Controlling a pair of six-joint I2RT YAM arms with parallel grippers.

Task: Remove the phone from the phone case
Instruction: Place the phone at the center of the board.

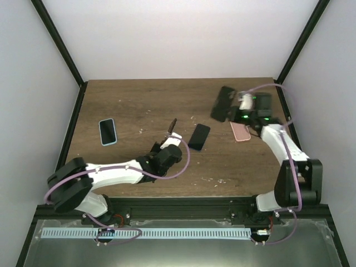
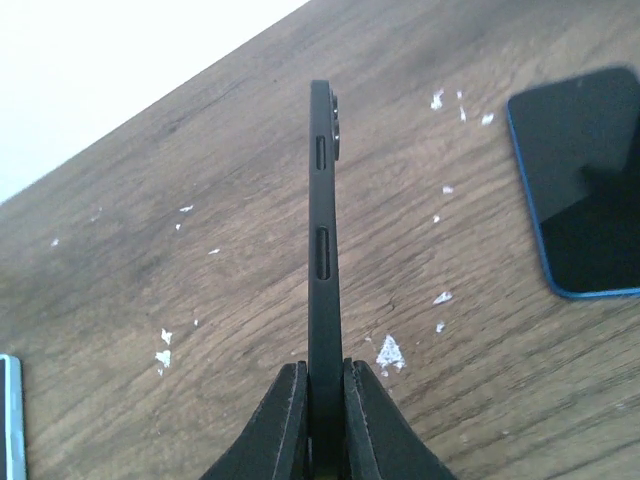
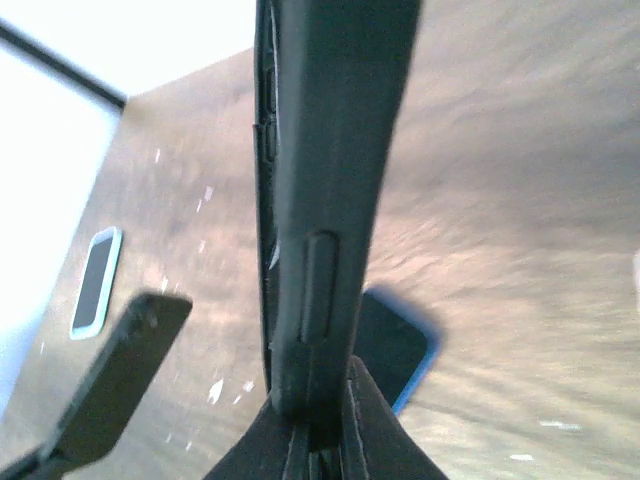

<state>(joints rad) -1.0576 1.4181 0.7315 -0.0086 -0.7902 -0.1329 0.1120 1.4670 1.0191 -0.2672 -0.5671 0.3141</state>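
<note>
While both arms lift something black above the brown table (image 1: 139, 100), three other phones lie flat on it. One with a light blue rim (image 1: 108, 132) is off to the left, well apart from the rest. A dark phone with a blue edge (image 1: 199, 137) lies between the two grippers, just beside the left gripper (image 1: 169, 137). A pink phone (image 1: 240, 132) lies close by the right arm. Small white crumbs (image 2: 390, 352) dot the wood.

The phone case (image 1: 224, 103) is up in the air over the far right part of the table. The right gripper (image 3: 320, 445) is clamped tight on one end of it. It is black and dull, with a raised button on its side. A shiny dark strip (image 3: 265, 200) runs along one edge; I cannot tell if that is the phone. Its long side runs straight out from the fingers.

The left gripper pinches a thin black slab (image 2: 322, 250) with two side slots, seen edge on, long side pointing away from its fingers
</note>
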